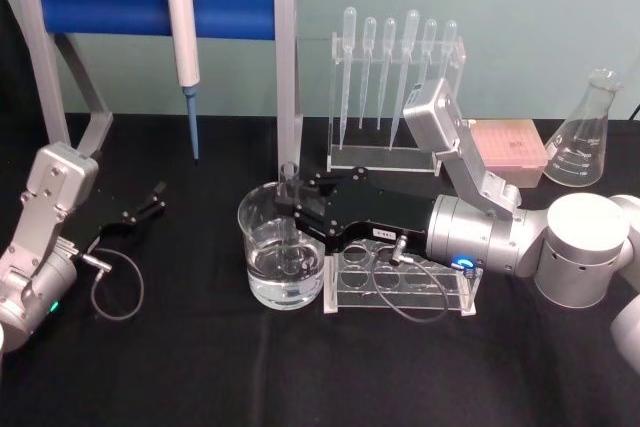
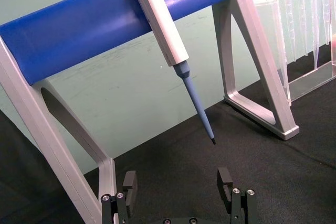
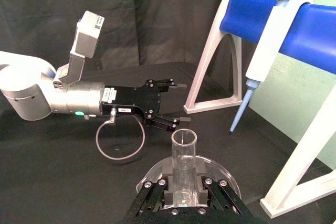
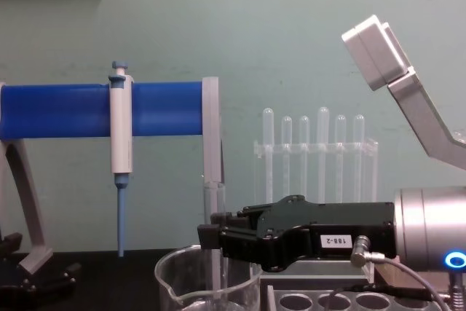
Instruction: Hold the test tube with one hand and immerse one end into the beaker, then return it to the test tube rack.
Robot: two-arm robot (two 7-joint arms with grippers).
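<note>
Right gripper [image 1: 290,202]: I am clamping the test tube [image 3: 184,148] upright, directly over the beaker [image 1: 252,247].
Test tube: its lower end is hanging inside the beaker.
Left gripper [image 1: 150,202]: I am idling, fingers spread, well left of the beaker.

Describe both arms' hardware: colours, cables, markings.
Both alike: black two-fingered claws, right claw and left claw, on silver cylindrical wrists. Each has a white label, looping grey cable and grey boxy camera bracket. Ring light blue on right, green on left.
</note>
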